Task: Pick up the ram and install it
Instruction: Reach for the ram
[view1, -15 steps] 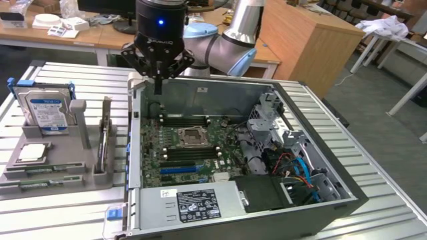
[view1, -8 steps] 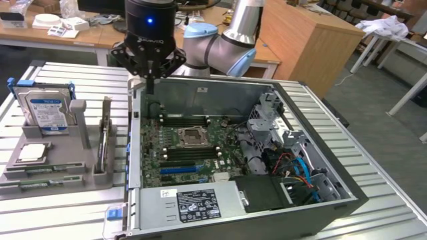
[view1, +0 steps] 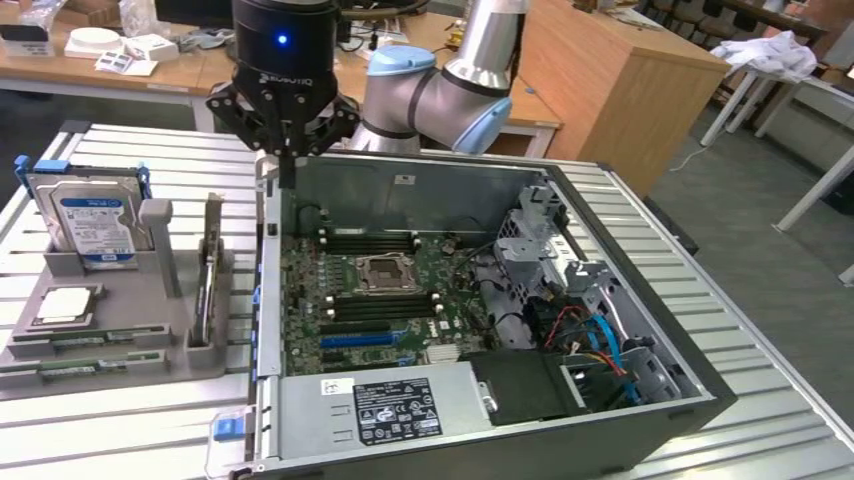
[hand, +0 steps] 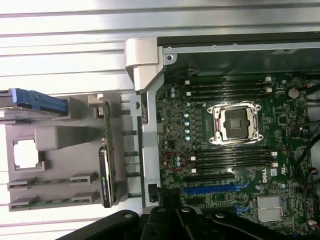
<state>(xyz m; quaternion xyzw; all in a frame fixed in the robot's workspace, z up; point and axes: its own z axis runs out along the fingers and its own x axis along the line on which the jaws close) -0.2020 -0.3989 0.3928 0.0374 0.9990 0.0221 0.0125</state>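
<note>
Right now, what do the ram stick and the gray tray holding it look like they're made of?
The ram: rigid green circuit board, probably fiberglass, judging by its thin green edge. The gray tray: matte and dull, likely plastic, since it shows no metal shine.

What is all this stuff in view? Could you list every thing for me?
table: one, silver slats, under everything
case: one, dark grey, open, on the table
motherboard: one, green, inside the case
memory slots: several, black, on both sides of the socket
blue slot: one, blue, on the motherboard near the power supply
power supply: one, silver with a black label, at the case's near end
cables: a few, orange and blue, in the case at the exterior view's right
holder: one, grey, beside the case at the exterior view's left
hard drive: one, silver in a blue frame, upright in the holder
ram: at least one, green, on edge in the holder
chip: one, silver, flat in the holder
desks: wooden, behind
arm: one, silver and blue
gripper: one, black, shut, over the case's left wall
</note>
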